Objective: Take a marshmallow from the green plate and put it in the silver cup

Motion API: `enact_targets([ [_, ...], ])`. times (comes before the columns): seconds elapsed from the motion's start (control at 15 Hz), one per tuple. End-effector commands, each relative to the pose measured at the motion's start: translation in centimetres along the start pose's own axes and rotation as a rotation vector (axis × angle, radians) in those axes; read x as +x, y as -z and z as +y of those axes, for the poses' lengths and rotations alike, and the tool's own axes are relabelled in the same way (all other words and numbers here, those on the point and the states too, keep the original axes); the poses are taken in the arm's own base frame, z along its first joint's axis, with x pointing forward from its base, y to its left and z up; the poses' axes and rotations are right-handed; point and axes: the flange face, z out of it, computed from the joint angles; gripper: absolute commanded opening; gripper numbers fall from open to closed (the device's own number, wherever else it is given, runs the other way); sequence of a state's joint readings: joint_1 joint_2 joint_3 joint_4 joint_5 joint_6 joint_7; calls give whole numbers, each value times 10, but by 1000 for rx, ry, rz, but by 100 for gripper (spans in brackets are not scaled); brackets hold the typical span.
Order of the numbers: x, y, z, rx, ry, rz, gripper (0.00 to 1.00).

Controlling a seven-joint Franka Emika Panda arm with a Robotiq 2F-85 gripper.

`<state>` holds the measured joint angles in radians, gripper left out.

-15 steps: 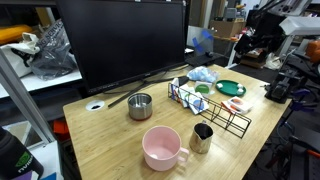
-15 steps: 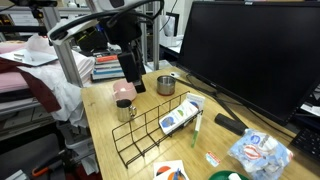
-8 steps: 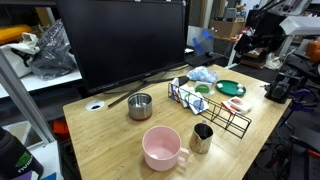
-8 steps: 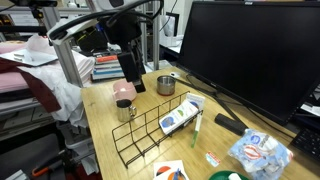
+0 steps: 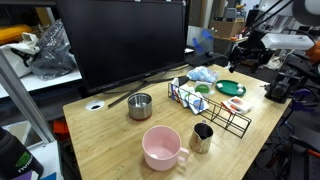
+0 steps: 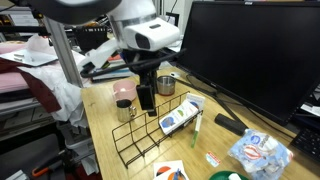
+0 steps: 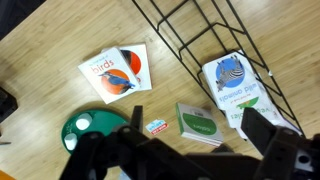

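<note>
Nearest to us in an exterior view, a pale pink ceramic mug (image 5: 162, 148) stands on the light wooden counter (image 5: 105, 135). Between the mug and the black wire rack (image 5: 212, 110), close to both, stands the small shiny silver cup (image 5: 203, 137), upright and dark inside. Along the rack's other side lie a small red-and-white card (image 5: 236, 104) and, just past it, the flat round dark green plate (image 5: 230, 88). A silver metal container sits well apart from the rack, before a large black monitor (image 5: 120, 45). Farthest back, the dark end effector (image 5: 244, 52) hangs in the air beyond the rack, above the green plate's side. In the wrist view we see its fingers (image 7: 275, 150) spread wide with nothing between them. Below them the green plate, near the rack but not touching it, carries two small white pieces (image 7: 83, 125).
</note>
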<state>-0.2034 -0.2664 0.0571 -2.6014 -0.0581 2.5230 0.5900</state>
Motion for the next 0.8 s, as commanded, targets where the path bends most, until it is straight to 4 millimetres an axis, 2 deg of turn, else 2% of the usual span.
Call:
enact_targets([
  [0.0,30,-30,0,12,-120,-17,100],
  [0.27,63,-61,8,-24,-285,-13,100],
  [0.33,49,-54,10,-18,-230,-28,100],
  [0.47,61,-63,11,-24,-269,-30,100],
  [0.73,62,-62,8,-23,-279,-28,100],
])
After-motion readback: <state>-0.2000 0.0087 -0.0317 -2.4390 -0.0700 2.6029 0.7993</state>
